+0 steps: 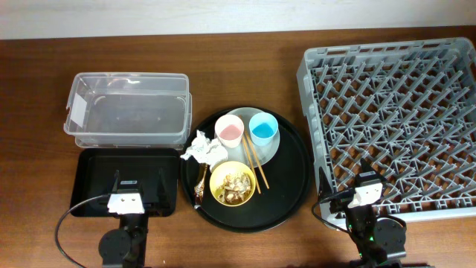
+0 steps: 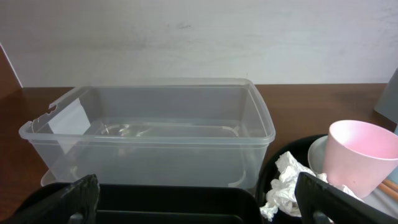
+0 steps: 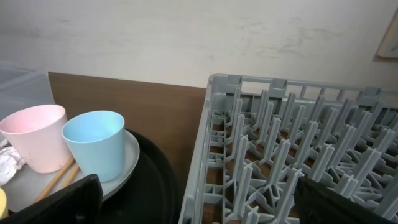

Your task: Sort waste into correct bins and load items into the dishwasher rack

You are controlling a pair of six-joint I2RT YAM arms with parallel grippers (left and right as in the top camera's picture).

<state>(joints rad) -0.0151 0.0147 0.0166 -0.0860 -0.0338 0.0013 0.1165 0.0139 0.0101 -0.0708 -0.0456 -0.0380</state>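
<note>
On the round black tray [image 1: 290, 186] lie a crumpled white tissue [image 1: 204, 147], a yellow bowl [image 1: 233, 184] holding brownish food scraps, and a pale plate [image 1: 274, 147] carrying the pink cup [image 1: 229, 132], the blue cup [image 1: 262, 129] and wooden chopsticks [image 1: 255, 164]. A long, shiny brown-and-gold item lies beside the bowl. The clear box [image 1: 126, 108] and the shallow black tray [image 1: 93, 186] are at the left, the grey rack [image 1: 394, 112] at the right. My left gripper [image 1: 139, 183] [image 2: 196, 210] hangs open over the shallow tray. My right gripper [image 1: 355, 179] [image 3: 199, 210] is open, straddling the rack's left wall.
The left wrist view shows the clear box [image 2: 149, 130] straight ahead, with the tissue [image 2: 283, 186] and pink cup [image 2: 360, 155] to the right. Pink cup [image 3: 37, 137], blue cup [image 3: 93, 143] and rack pegs [image 3: 292, 155] fill the right wrist view. A pale wall stands behind.
</note>
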